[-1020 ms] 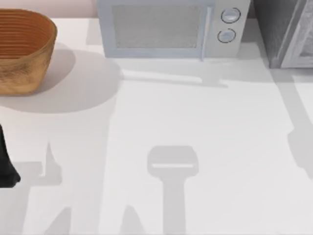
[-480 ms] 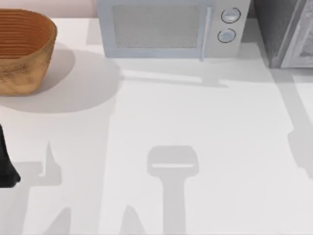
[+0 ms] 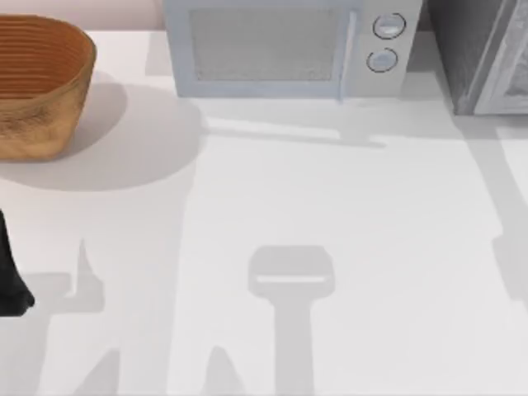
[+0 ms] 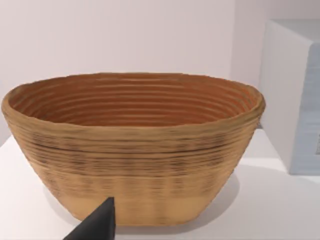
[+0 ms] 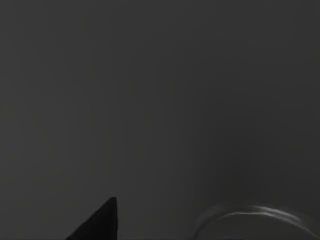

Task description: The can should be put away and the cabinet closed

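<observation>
The can is out of the top view. The grey cabinet (image 3: pixel 478 58) stands at the table's back right corner, with a paler panel angled along its right side. My left arm (image 3: pixel 11 280) is parked at the table's left edge, and one dark fingertip (image 4: pixel 100 222) points at the woven basket (image 4: pixel 132 150). The right wrist view is dark.
A woven basket (image 3: pixel 37 87) sits at the back left. A pale microwave (image 3: pixel 285 49) with two round knobs stands at the back middle, its door shut. Open white table (image 3: pixel 330 190) stretches in front of both.
The shadow at the table's right edge has shrunk toward the right. The left arm, basket and microwave have not moved.
</observation>
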Motion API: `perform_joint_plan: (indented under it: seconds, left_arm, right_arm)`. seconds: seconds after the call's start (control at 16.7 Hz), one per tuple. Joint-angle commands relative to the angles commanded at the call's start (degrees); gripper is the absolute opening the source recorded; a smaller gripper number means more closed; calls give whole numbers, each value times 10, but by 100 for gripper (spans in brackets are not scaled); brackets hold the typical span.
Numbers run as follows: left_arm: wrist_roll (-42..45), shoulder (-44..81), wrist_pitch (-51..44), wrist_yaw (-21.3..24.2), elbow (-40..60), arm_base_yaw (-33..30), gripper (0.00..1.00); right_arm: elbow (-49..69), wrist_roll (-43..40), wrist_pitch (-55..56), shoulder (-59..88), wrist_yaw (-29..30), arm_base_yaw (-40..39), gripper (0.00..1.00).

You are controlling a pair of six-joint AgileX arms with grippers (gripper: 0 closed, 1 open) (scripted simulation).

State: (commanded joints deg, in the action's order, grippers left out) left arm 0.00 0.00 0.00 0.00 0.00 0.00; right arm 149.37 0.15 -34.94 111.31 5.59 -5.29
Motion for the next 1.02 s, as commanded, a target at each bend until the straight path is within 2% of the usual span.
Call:
perform_joint_plan:
  seconds: [0.18,0.36,1.02]
  left_arm:
    - [0,0,0,0,0,0,100]
    - [0,0,0,0,0,0,100]
    - [0,0,0,0,0,0,100]
  right_arm:
    - [-124,-9,46,-115,-15,5,100]
    - [-302,-17,101,-263,-32,12,100]
    - [-1159,-20,289,-854,-64,41,100]
